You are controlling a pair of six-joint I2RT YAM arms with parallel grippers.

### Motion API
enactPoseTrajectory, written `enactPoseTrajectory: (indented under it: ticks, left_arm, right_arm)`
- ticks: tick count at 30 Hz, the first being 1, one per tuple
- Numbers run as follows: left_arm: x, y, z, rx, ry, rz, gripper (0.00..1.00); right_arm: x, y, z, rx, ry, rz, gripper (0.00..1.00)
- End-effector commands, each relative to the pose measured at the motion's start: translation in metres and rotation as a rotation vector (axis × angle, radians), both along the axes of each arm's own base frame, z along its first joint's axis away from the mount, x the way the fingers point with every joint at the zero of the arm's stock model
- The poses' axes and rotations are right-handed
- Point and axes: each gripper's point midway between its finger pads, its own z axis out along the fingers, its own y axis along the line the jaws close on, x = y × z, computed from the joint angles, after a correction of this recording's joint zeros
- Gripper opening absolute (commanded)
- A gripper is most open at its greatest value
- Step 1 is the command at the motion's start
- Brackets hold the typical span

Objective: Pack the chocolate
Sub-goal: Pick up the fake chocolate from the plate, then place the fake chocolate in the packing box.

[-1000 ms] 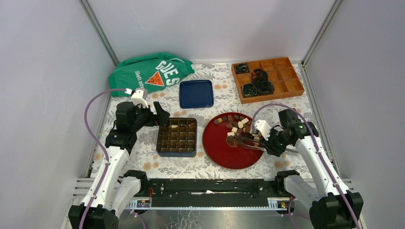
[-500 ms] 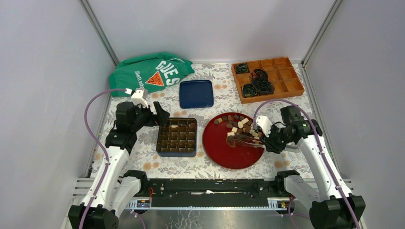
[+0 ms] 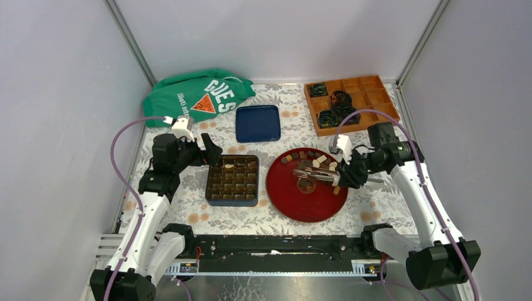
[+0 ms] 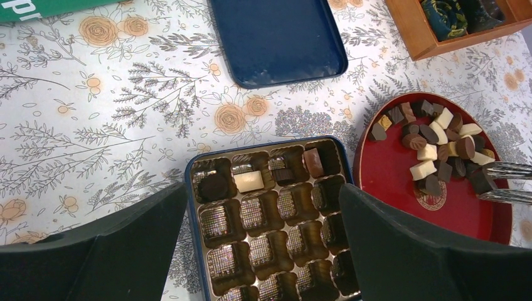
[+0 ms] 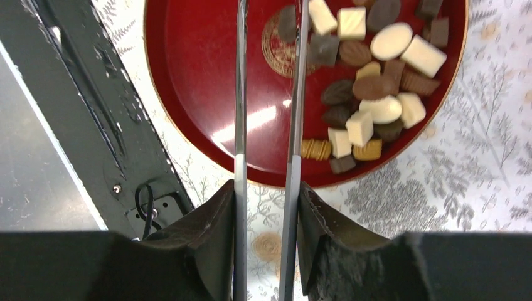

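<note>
Chocolate (image 3: pixel 313 162) of dark, brown and white pieces is heaped on the far right of a red plate (image 3: pixel 295 204). A blue box (image 3: pixel 233 180) of brown cups stands left of it, with several pieces (image 4: pixel 249 181) in its far row. My left gripper (image 4: pixel 263 244) hangs open over the box. My right gripper (image 5: pixel 266 219) is shut on metal tongs (image 5: pixel 240 125), whose arms reach over the plate (image 5: pixel 201 81) beside the heap (image 5: pixel 370 94). A dark piece (image 5: pixel 287 24) lies between the tong arms; I cannot tell whether it is pinched.
A blue lid (image 3: pixel 258 123) lies behind the box. A green garment (image 3: pixel 194 94) sits at the far left. A wooden divided tray (image 3: pixel 351 103) with black coiled cables stands at the far right. A black rail (image 3: pixel 276 248) runs along the near edge.
My right arm has lifted and swung the tongs from the plate's emblem toward the far side, nearer the heap. The left arm has stayed still.
</note>
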Motion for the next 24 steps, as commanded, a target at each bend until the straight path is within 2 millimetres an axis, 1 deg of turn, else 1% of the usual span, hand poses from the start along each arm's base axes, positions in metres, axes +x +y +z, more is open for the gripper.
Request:
enactPoseTrajectory:
  ticks: [1,5,10,15,19,24]
  left_arm:
    - [0.007,0.006,0.008,0.018,-0.034,0.029,0.99]
    - [0.008,0.009,0.008,0.027,-0.033,0.043,0.99]
    - [0.009,0.011,0.007,0.032,-0.03,0.053,0.99]
    - [0.009,0.011,0.005,0.033,-0.025,0.053,0.99]
    - [0.009,0.011,0.005,0.033,-0.025,0.055,0.99]
    - [0.009,0.012,0.006,0.035,-0.026,0.058,0.99]
  right_arm:
    - [0.019,0.038,0.036,0.153,-0.061,0.075,0.0]
    - [0.032,0.061,0.043,0.154,-0.09,0.133,0.01]
    - [0.047,0.092,0.043,0.111,-0.123,0.22,0.02]
    - [0.062,0.122,0.036,0.048,-0.153,0.28,0.03]
    - [0.071,0.144,0.028,-0.008,-0.17,0.319,0.03]
    - [0.077,0.164,0.022,-0.048,-0.181,0.346,0.05]
